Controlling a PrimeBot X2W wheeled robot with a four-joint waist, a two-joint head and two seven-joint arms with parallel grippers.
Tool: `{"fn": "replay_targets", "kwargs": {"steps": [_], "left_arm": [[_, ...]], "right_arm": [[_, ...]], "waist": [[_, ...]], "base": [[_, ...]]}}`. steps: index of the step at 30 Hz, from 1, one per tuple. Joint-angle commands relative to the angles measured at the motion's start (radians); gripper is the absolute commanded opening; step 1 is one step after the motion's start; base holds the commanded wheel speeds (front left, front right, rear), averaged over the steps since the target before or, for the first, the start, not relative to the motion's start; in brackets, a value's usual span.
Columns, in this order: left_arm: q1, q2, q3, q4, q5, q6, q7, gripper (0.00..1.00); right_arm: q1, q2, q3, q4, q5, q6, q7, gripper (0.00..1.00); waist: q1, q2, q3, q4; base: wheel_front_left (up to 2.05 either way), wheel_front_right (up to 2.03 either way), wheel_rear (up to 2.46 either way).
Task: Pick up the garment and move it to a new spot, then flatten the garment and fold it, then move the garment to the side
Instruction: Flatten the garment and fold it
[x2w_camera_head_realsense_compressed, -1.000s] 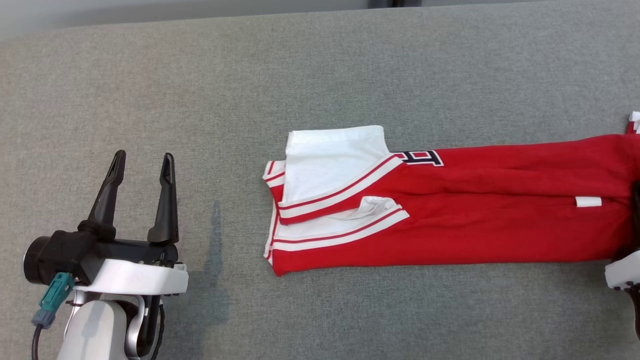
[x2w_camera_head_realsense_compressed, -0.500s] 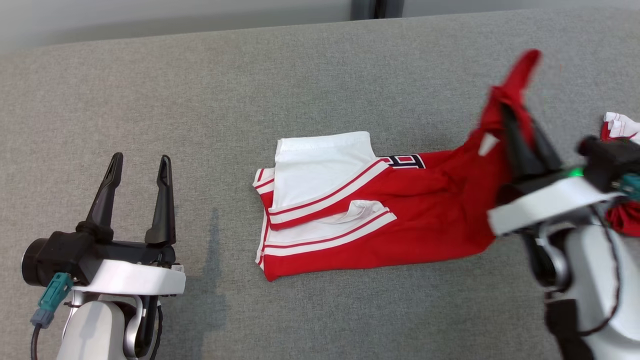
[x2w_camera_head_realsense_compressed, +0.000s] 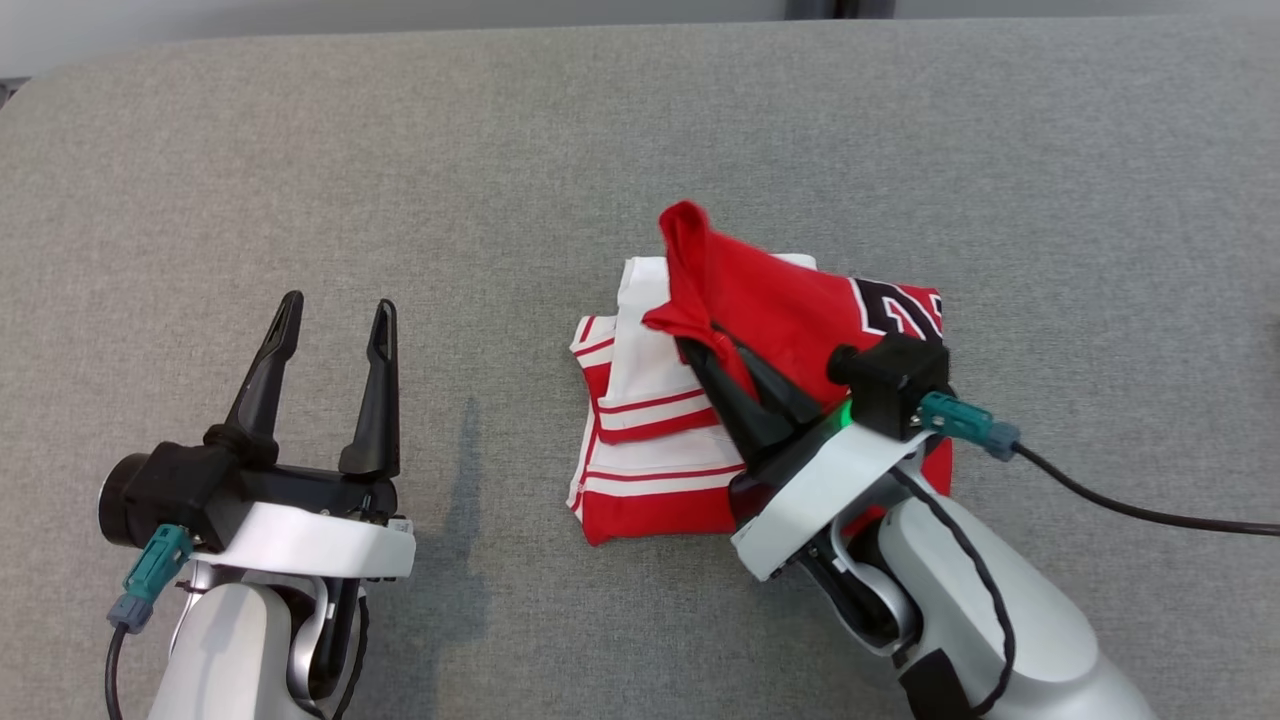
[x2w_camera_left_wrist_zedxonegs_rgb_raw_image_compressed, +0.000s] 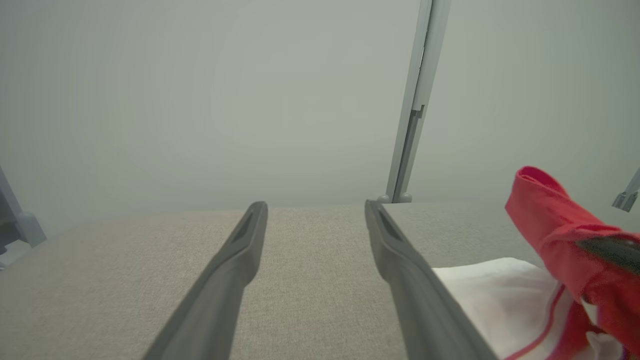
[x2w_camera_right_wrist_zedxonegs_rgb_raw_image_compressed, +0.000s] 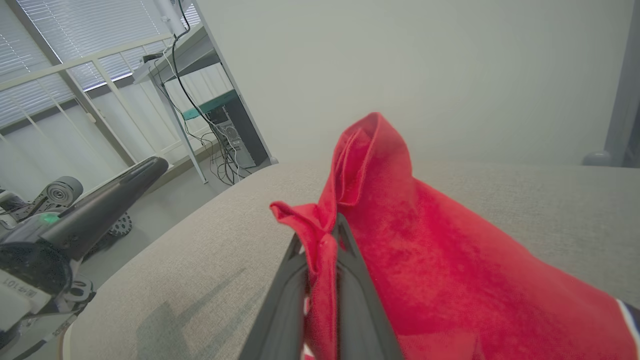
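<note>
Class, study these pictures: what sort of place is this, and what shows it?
Probably a robotics lab: a grey fabric worktable, a metal bench trailing cables, and a computer tower beneath it.

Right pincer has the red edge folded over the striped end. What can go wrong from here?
1. The right pincer grips a bunched wad of the garment; on release it may leave a lump, not a flat fold.
2. The left pincer stands open off the cloth, so nothing pins the lower layer; pulling could drag the stack.
</note>
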Motion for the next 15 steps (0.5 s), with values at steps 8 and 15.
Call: {"fn": "replay_targets", "kwargs": {"steps": [8,15], "left_arm": [[-0.031,-0.010,-0.004,0.010,0.007,-0.010,-0.003,1.00],[-0.036,-0.017,-0.008,0.021,0.008,-0.015,-0.003,1.00]], "right_arm": [[-0.081,-0.005,0.152,0.120,0.119,0.000,-0.073,0.00],[-0.133,-0.005,0.254,0.199,0.200,0.000,-0.091,0.79]], "waist": [[0.0000,0.0000,0.031,0.026],[0.0000,0.0000,0.035,0.037]], "base": [[0.00,0.00,0.00],[0.00,0.00,0.00]]}}
